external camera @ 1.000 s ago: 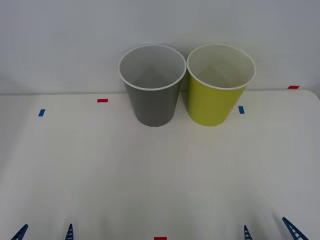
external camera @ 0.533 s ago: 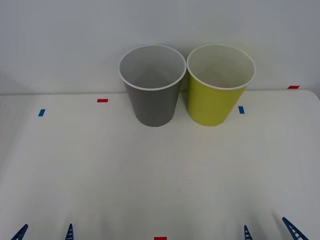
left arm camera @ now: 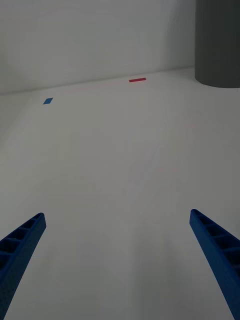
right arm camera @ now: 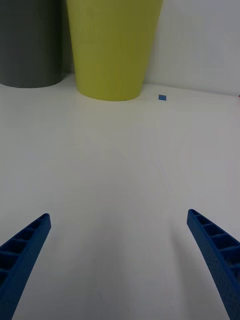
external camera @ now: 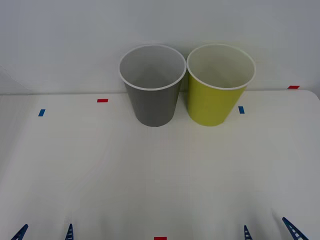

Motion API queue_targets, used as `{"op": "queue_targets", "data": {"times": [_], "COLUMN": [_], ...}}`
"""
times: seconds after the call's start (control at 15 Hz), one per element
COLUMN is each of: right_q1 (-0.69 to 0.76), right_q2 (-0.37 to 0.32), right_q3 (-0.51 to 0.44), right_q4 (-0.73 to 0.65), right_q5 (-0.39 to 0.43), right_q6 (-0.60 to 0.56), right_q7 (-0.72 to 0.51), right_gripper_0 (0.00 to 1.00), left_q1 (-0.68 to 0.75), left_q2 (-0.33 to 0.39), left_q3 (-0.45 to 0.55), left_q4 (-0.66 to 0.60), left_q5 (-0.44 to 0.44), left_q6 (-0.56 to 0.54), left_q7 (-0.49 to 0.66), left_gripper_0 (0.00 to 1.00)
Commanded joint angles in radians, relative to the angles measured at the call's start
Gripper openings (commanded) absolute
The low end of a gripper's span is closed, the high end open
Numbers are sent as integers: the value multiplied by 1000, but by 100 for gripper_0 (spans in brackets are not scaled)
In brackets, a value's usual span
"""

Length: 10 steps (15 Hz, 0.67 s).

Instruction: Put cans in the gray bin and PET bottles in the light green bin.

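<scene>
Two bins at the back of a white counter, both end effectors low at the near edge.

The gray bin (external camera: pixel 152 85) and green bin (external camera: pixel 220 84) stand upright side by side, rims just about touching, gray on the left; neither carries any readable writing or label. Small red tape (external camera: pixel 102 100) and blue tape (external camera: pixel 41 112) marks dot the counter (external camera: pixel 160 175), all blank. The left end effector (external camera: pixel 45 233) sits at the near left edge, its blue ribbed fingers (left arm camera: pixel 20 245) spread wide and holding nothing. The right end effector (external camera: pixel 270 231) mirrors it at the near right, fingers (right arm camera: pixel 215 250) equally wide apart and empty, pointing toward the green bin.
</scene>
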Motion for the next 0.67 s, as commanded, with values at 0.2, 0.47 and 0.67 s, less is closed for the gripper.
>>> {"op": "queue_targets", "data": {"times": [0.2,0.47,0.67], "right_q1": [0,0,0], "right_q2": [0,0,0], "right_q3": [0,0,0], "right_q4": [0,0,0], "right_q5": [0,0,0], "right_q6": [0,0,0], "right_q7": [0,0,0], "right_gripper_0": [95,95,95], "left_q1": [0,0,0], "left_q2": [0,0,0], "left_q3": [0,0,0], "left_q4": [0,0,0], "left_q5": [0,0,0], "left_q6": [0,0,0], "left_q7": [0,0,0], "left_gripper_0": [100,100,100]}}
